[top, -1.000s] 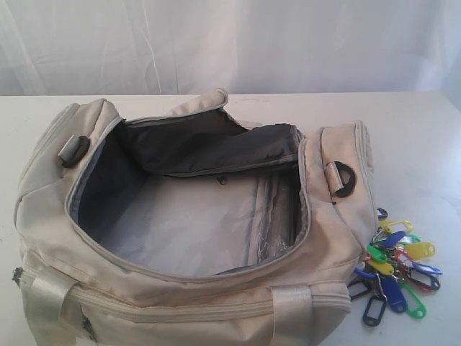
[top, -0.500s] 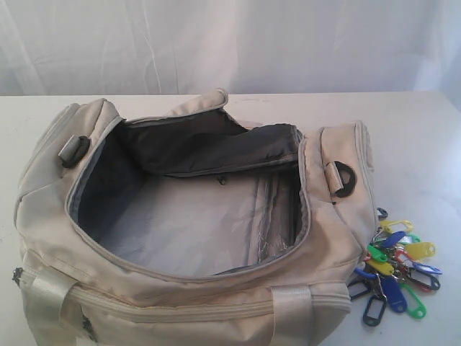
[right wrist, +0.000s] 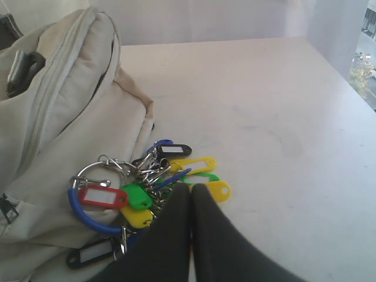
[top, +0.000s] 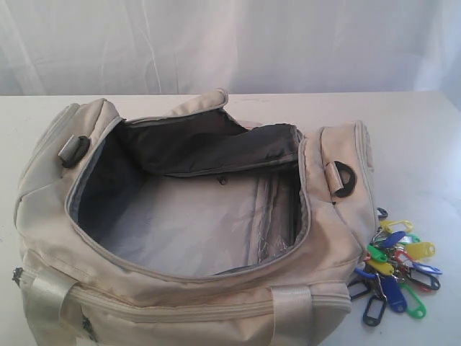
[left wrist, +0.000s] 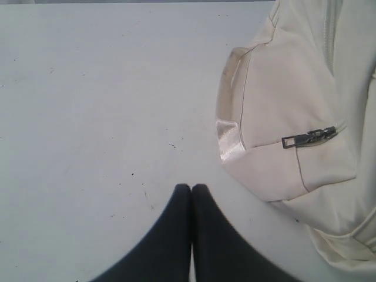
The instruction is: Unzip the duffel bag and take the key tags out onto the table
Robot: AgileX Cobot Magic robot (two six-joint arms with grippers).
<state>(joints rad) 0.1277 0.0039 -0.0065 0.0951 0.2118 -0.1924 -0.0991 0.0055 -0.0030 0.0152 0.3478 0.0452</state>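
Observation:
The cream-beige duffel bag (top: 216, 287) lies unzipped on the white table (top: 410, 130), its top gaping wide onto bare grey lining. The bunch of coloured key tags (top: 395, 268) rests on the table against the bag's right end. In the right wrist view my right gripper (right wrist: 191, 187) is shut, its tips just over the near edge of the key tags (right wrist: 138, 197), with nothing clearly held. My left gripper (left wrist: 191, 187) is shut with nothing in it over bare table (left wrist: 88, 88), apart from the bag's end (left wrist: 282, 100). Neither gripper shows in the exterior view.
A dark zipper pull (left wrist: 308, 137) hangs on the bag's end pocket. Black D-rings (top: 343, 179) sit on both ends of the bag. White curtain hangs behind the table's far edge. Open tabletop (right wrist: 264, 117) stretches beyond the tags.

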